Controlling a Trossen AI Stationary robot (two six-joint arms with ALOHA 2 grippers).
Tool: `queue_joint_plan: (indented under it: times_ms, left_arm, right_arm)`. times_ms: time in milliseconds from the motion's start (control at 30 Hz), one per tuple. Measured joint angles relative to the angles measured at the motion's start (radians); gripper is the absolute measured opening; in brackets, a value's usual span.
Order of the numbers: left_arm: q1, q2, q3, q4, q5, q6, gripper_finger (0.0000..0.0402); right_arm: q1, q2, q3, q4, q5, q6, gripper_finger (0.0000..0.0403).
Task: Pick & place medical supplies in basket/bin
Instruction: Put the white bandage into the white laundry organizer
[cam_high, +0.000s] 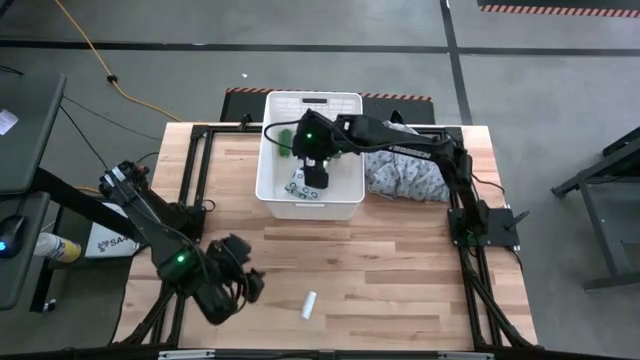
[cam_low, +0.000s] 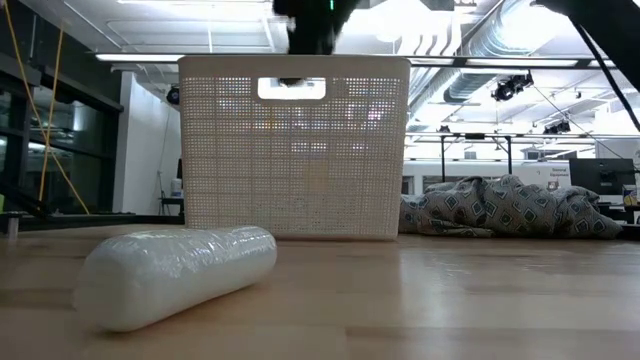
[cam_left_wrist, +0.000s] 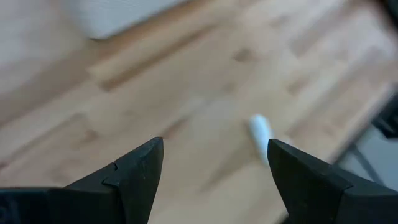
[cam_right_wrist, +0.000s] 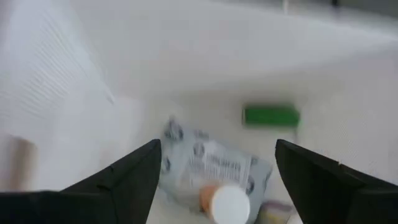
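Note:
The white lattice-walled bin (cam_high: 345, 190) stands at the table's far middle. Inside it lie a green cylinder (cam_right_wrist: 271, 116), a grey-green wipes packet (cam_right_wrist: 211, 163) and a white bottle with an orange part (cam_right_wrist: 227, 202). My right gripper (cam_right_wrist: 217, 143) hangs open above the bin's inside (cam_high: 316, 180), with nothing between its fingers. A small white tube (cam_high: 309, 304) lies on its side on the wood near the front edge. My left gripper (cam_left_wrist: 214, 142) stands open at the near left (cam_high: 250, 283), above the table and left of the tube (cam_left_wrist: 261, 130).
A grey patterned cloth (cam_high: 400, 172) lies bunched against the bin's right wall. In the low view the tube (cam_low: 175, 275) lies in front of the bin (cam_low: 293, 145). Bare wood stretches between the bin and the front edge.

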Motion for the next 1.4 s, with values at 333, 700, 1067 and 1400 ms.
queue_joint_plan:
  times_ms: [333, 700, 1067, 1400]
  left_arm:
    - [-0.101, 0.017, 0.0, 0.347, -0.014, 0.16, 0.0319]
    - [-0.119, 0.134, 0.0, 0.443, -0.023, 0.201, 0.0319]
    - [-0.104, 0.221, 0.0, 0.478, -0.015, 0.131, 0.0319]
    - [0.007, 0.293, 0.0, 0.464, 0.086, 0.18, 0.0319]
  right_arm:
    - [0.147, -0.081, 0.127, -0.013, 0.187, -0.038, 0.0304]
    - [0.277, -0.17, 0.127, -0.171, 0.293, 0.141, 0.0304]
    - [0.374, -0.179, 0.127, -0.308, 0.297, 0.287, 0.0304]
    - [0.407, -0.179, 0.127, -0.325, 0.322, 0.361, 0.0304]
